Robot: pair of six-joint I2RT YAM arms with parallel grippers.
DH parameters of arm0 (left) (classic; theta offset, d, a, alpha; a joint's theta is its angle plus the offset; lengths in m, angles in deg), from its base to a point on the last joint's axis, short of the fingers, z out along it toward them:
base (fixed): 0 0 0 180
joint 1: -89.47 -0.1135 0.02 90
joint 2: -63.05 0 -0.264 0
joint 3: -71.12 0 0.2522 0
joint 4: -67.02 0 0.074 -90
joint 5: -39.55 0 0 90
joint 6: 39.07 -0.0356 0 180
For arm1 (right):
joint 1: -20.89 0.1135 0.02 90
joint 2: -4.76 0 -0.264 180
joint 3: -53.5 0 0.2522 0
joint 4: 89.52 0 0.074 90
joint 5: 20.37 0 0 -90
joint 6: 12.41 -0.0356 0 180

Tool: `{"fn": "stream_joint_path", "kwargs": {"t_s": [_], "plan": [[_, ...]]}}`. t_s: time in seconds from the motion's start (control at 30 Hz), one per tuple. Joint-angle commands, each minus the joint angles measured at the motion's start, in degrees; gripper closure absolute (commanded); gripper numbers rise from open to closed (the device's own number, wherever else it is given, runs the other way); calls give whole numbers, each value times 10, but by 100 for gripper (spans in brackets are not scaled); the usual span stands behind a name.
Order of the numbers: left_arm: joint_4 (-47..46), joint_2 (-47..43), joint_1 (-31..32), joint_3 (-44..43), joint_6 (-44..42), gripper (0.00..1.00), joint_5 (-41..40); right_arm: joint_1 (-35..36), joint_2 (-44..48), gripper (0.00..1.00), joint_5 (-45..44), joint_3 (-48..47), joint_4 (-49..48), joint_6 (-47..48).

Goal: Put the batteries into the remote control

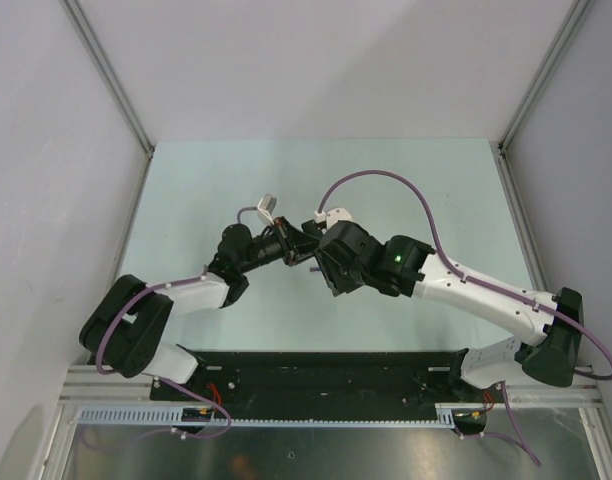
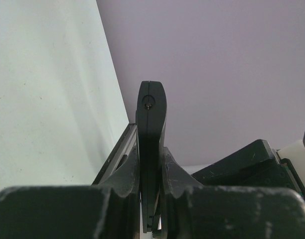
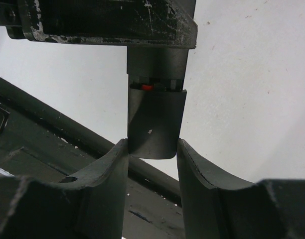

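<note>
Above the table [image 1: 206, 190], the remote control [image 2: 151, 114] sits clamped edge-on in the left gripper [image 2: 151, 164]. A red battery [image 3: 147, 87] shows in the gap beside its cover [image 3: 155, 119], whose end the right gripper [image 3: 152, 147] seems to pinch; sliding that cover shut looks like the remaining step

I have both arms folded inward, the claws meeting nose to nose. My left arm [image 1: 186, 295] bends at the elbow, its claw [image 2: 151, 164] clamped tight on the remote control [image 2: 151, 114]. My right arm [image 1: 476, 295] reaches across, its claw [image 3: 152, 147] half-spread, fingertips against both sides of the remote's end.
</note>
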Motion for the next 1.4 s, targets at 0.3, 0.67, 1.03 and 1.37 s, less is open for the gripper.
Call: {"fn": "stream_joint_path", "kwargs": {"t_s": [0.3, 0.67, 1.03, 1.37], "plan": [[-47, 9, 13, -9, 16, 100, 1, 0, -15, 77, -15, -35, 12, 10], [-51, 9, 13, -11, 19, 100, 2, 0, -8, 57, -23, -36, 15, 5], [-54, 12, 13, -9, 19, 100, 1, 0, -7, 47, -31, -42, 20, 3], [-56, 18, 13, -9, 19, 100, 0, 1, -2, 36, -37, -47, 17, -1]]}}
